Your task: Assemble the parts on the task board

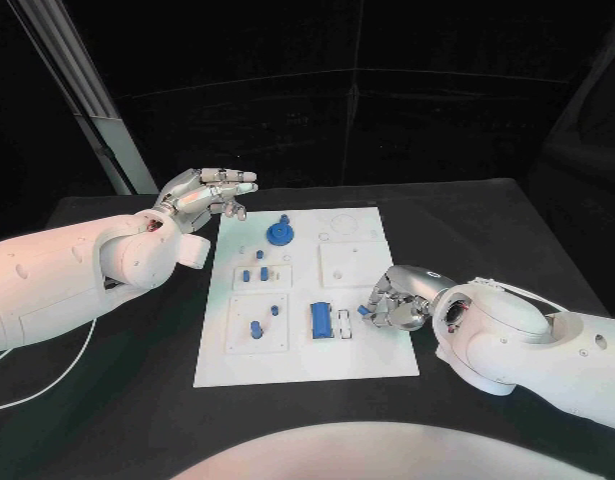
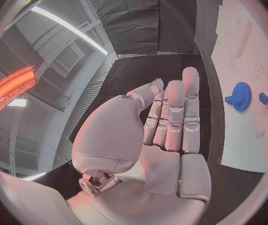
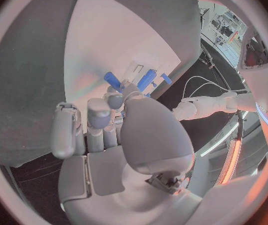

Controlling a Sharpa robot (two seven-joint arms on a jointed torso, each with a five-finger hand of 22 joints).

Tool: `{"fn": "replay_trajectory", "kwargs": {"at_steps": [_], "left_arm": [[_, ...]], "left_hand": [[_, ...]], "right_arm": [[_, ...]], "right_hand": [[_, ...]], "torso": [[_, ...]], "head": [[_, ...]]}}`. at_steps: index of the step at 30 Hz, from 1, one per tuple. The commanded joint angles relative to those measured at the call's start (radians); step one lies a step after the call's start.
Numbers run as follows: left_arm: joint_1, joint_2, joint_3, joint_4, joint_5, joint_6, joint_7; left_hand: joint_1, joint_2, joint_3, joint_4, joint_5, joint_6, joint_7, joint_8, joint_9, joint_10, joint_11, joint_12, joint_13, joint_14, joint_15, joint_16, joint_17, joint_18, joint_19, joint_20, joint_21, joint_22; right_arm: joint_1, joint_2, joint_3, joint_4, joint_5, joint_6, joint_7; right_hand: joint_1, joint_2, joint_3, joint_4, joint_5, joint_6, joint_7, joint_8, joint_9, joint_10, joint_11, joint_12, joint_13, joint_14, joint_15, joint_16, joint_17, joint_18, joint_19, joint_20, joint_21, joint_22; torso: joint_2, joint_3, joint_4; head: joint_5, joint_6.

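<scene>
White board (image 1: 307, 360) laid at table (image 1: 105, 420) centre. Blue gear (image 1: 280, 235) seated near board's far edge; blue block (image 1: 319, 319) seated in its near half. Left hand (image 1: 209, 192) raised off board's far-left corner, fingers extended, nothing held. Right hand (image 1: 394, 308) curled beside block; small blue part held at fingertips.

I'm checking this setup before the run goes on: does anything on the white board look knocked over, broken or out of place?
Nothing stands out. The task board lies flat on the table, and the blue gear and all but one of the other blue parts sit on it. The right hand is at the board's edge; it holds a small blue part.
</scene>
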Motion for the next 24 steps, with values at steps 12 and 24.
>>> {"fn": "replay_trajectory", "kwargs": {"at_steps": [12,24], "left_arm": [[0.001,0.0,0.001,0.004,0.002,0.01,0.002],[0.002,-0.002,0.001,0.006,0.002,0.01,0.003]], "left_hand": [[-0.002,0.008,-0.003,-0.001,0.001,-0.005,0.001,0.004,-0.001,-0.007,0.0,0.003,-0.001,-0.005,-0.001,0.002,0.0,0.014,-0.005,0.002,-0.006,-0.002],[-0.002,0.008,-0.003,-0.001,0.001,-0.005,0.001,0.004,-0.001,-0.007,0.0,0.003,-0.001,-0.005,-0.001,0.002,0.0,0.014,-0.005,0.002,-0.006,-0.002]], "right_arm": [[0.001,0.05,0.0,-0.023,0.179,-0.035,-0.009],[0.001,0.084,0.0,-0.045,0.197,-0.021,-0.016]], "right_hand": [[-0.091,-0.03,0.034,0.055,0.118,0.042,-0.011,-0.004,0.006,0.032,-0.008,0.039,0.029,0.011,-0.007,0.021,0.02,-0.008,0.018,-0.004,0.017,0.027],[-0.098,-0.033,0.037,0.058,0.127,0.052,-0.014,-0.002,0.01,0.033,-0.01,0.033,0.026,0.011,-0.008,0.022,0.021,-0.008,0.018,-0.006,0.017,0.027]], "torso": [[0.0,0.0002,-0.0016],[0.001,0.0008,-0.0011]], "head": [[0.005,-0.005],[0.007,-0.004]]}}
